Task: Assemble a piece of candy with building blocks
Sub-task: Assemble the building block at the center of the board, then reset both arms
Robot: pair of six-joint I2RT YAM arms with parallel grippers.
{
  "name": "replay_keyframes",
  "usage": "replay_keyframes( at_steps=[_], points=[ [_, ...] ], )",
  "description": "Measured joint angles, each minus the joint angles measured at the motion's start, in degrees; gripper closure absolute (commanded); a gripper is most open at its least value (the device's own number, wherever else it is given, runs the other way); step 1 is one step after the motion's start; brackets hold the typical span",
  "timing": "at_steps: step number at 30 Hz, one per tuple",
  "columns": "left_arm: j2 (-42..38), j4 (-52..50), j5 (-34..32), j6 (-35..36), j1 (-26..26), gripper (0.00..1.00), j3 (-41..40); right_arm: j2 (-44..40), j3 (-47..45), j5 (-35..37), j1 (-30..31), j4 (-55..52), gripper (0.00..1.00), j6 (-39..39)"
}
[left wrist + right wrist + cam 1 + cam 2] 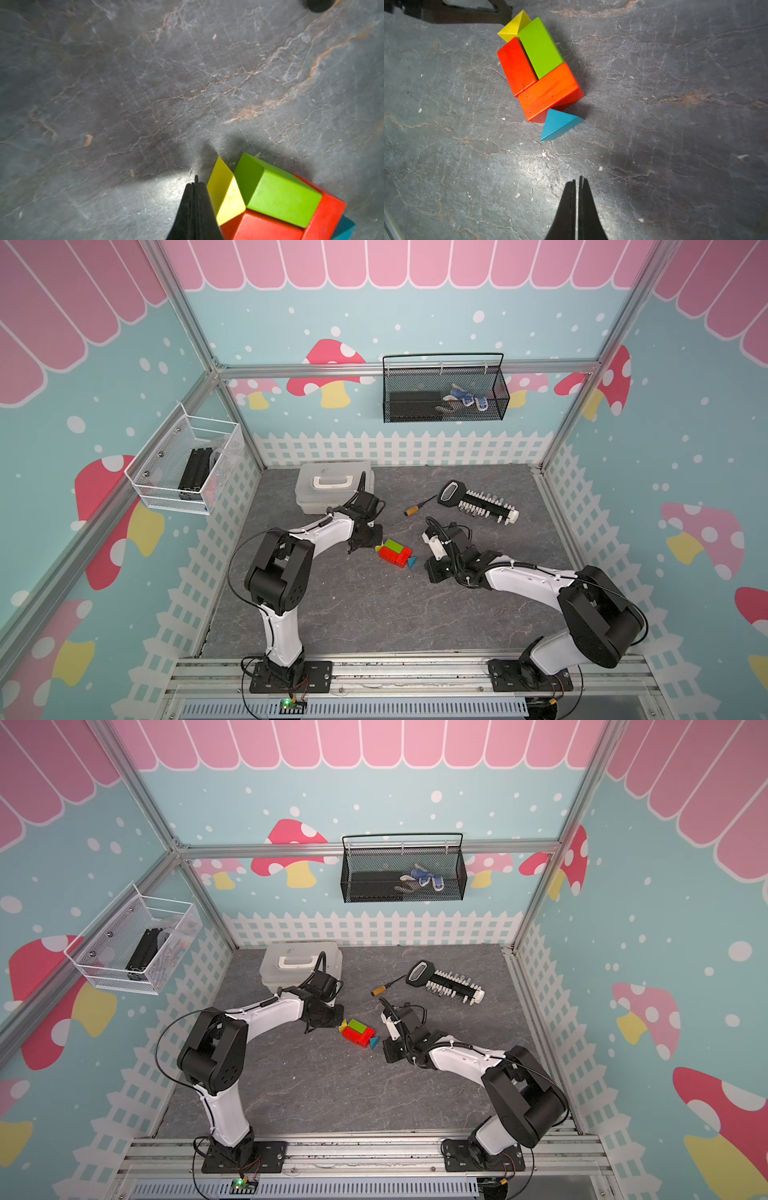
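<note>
Both grippers are pinched fully closed, holding nothing: I see my left gripper (195,184) and right gripper (577,182) low over the matte, veined grey table (374,614). Near its middle, clear of every edge, the candy (395,554) looks assembled to me; perhaps only a squaring nudge is left. Its pieces are glossy and hard-edged: two red bars (550,93), one crosswise, and a green bar (540,46) form the body; the yellow triangle (225,193), just beside my left gripper, and blue triangle (558,124) cap the ends.
</note>
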Motion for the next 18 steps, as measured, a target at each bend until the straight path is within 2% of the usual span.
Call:
replay_keyframes(
  at_steps=[2,5,11,12,13,14,18],
  points=[
    [-3.5,0.0,-1.5,0.0,1.4,0.87,-1.2,-3.6,-0.3,1.9,0.0,-0.5,0.85,-0.1],
    [-10.9,1.3,-3.1,0.3,4.8,0.74,-3.6,-11.2,-0.5,5.6,-0.2,-1.2,0.64,-0.6],
    [-29.3,11.5,-6.1,3.0,13.1,0.48,-14.5,-27.9,-4.0,19.4,-2.3,-0.9,0.34,-2.3],
    [-32.1,14.0,-6.7,3.9,13.9,0.34,-17.4,-30.7,-5.9,22.3,-3.1,-0.3,0.28,-2.6],
    [-34.5,16.3,-7.5,5.1,14.5,0.13,-20.2,-33.3,-8.2,25.2,-4.1,0.3,0.12,-2.8],
    [-36.6,18.4,-8.0,6.1,14.8,0.01,-22.8,-35.6,-10.7,28.2,-5.3,1.4,0.02,-3.2],
    [-43.2,28.5,-9.8,10.1,15.2,0.01,-33.6,-42.1,-20.6,38.8,-8.3,5.9,0.01,-7.3]
  ],
)
